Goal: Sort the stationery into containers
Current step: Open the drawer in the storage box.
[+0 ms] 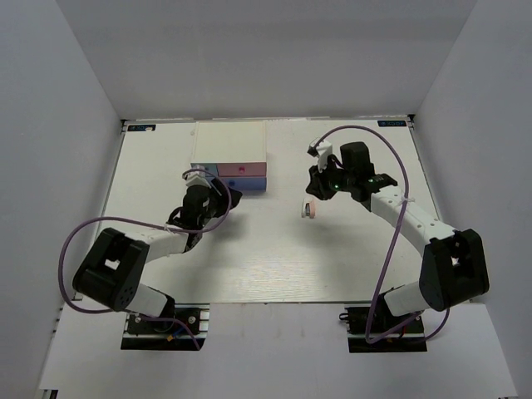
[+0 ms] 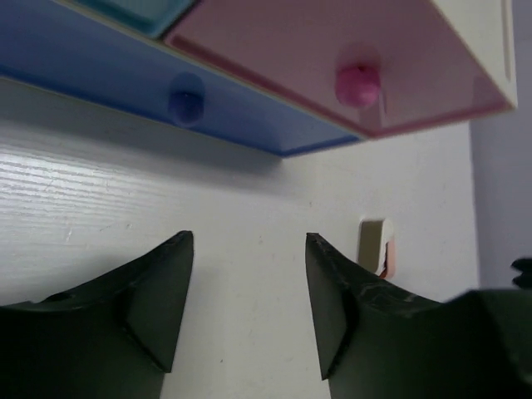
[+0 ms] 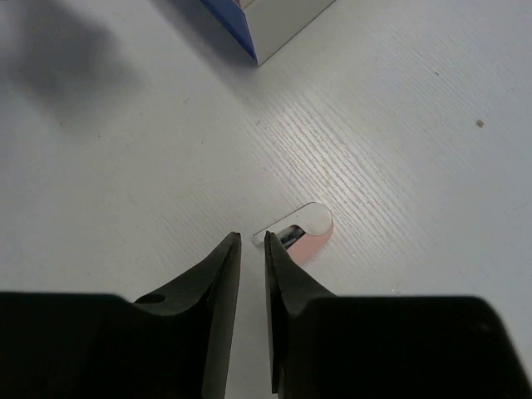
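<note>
A small whitish-pink stapler (image 1: 307, 209) lies on the table right of the drawer box (image 1: 229, 143). It also shows in the right wrist view (image 3: 306, 228) and in the left wrist view (image 2: 376, 243). My right gripper (image 3: 252, 238) hovers just short of it, jaws almost together with nothing between them; in the top view it (image 1: 315, 189) is above the stapler. My left gripper (image 2: 249, 237) is open and empty, facing the blue drawer (image 2: 184, 98) and the pink drawer (image 2: 357, 83), both closed. In the top view it (image 1: 233, 198) is just in front of the box. No highlighters are in view.
A light blue drawer front (image 2: 141, 10) shows at the upper left of the left wrist view. The box's corner (image 3: 270, 25) is at the top of the right wrist view. White walls enclose the table (image 1: 274, 266) on three sides.
</note>
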### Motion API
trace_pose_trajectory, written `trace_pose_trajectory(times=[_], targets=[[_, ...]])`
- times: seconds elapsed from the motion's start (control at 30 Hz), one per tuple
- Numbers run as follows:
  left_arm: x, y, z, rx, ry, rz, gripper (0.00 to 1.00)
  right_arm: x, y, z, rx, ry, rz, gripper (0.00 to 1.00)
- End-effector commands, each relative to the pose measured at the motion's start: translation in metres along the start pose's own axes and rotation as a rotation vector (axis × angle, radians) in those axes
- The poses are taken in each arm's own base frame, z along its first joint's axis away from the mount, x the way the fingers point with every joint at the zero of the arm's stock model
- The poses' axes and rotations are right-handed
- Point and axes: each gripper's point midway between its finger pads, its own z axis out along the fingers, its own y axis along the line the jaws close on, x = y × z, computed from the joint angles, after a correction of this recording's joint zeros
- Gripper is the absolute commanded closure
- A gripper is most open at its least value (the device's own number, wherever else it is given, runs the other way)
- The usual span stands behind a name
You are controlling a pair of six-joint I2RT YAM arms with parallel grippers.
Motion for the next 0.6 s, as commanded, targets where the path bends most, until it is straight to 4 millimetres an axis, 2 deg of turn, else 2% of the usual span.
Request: trace_pose_trajectory(times=[0.0, 0.27, 0.47, 0.5, 0.57], targets=[[-0.010, -0.007, 0.006, 0.089, -0.036, -0.117, 0.36, -0.019, 0.000, -0.011, -0.014, -0.083, -0.013, 0.76], [-0.023, 0.007, 0.024, 0.140, -0.040, -0.190, 0.42, -0.011, -0.011, -0.017, 0.012, -0.091, 0.007, 0.71], [-0.040, 0.003, 0.044, 0.198, -0.051, -0.240, 0.48, -0.010, -0.019, -0.016, 0.017, -0.097, 0.036, 0.69], [-0.034, 0.006, 0.045, 0.196, -0.028, -0.250, 0.49, -0.009, -0.019, -0.016, 0.016, -0.093, 0.039, 0.69], [-0.038, 0.005, 0.053, 0.210, -0.034, -0.258, 0.52, -0.012, -0.020, -0.016, 0.016, -0.100, 0.039, 0.68]])
